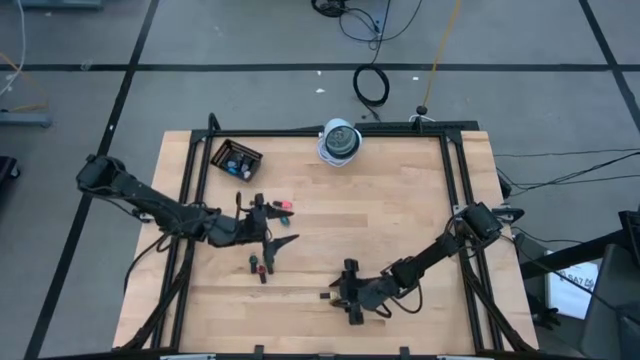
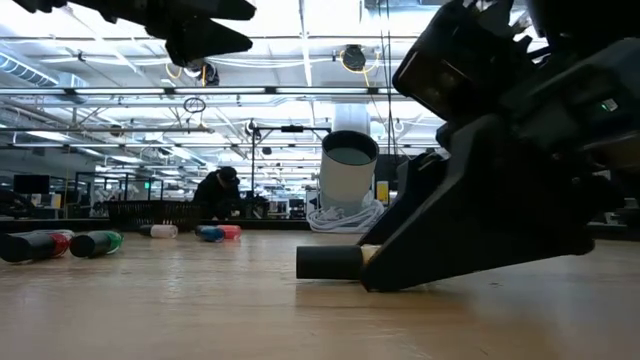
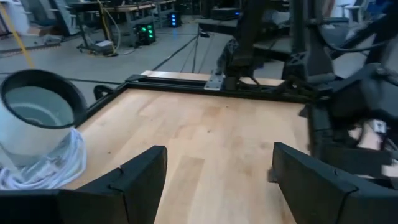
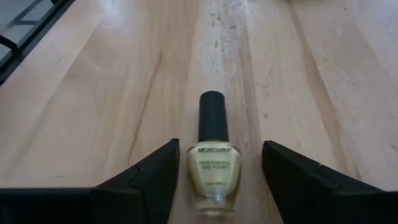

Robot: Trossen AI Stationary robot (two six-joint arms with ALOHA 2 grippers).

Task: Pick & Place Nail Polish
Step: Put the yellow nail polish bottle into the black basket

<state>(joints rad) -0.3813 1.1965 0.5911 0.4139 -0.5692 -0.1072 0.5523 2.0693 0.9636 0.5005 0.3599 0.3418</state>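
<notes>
While my right gripper (image 4: 214,180) lies low on the table (image 1: 400,210) near its front edge, its fingers are spread with the yellow nail polish bottle (image 4: 212,163) lying between them, ungrasped; my left gripper (image 1: 272,228), raised at mid-left, is spread and empty; red and green bottles (image 1: 260,265) lie just beside it.

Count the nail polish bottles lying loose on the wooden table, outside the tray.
6: yellow bottle between the right gripper's fingers; green bottle and red bottle side by side near the left gripper; pink bottle, blue bottle and pale bottle farther back. The arms may hide more.
</notes>
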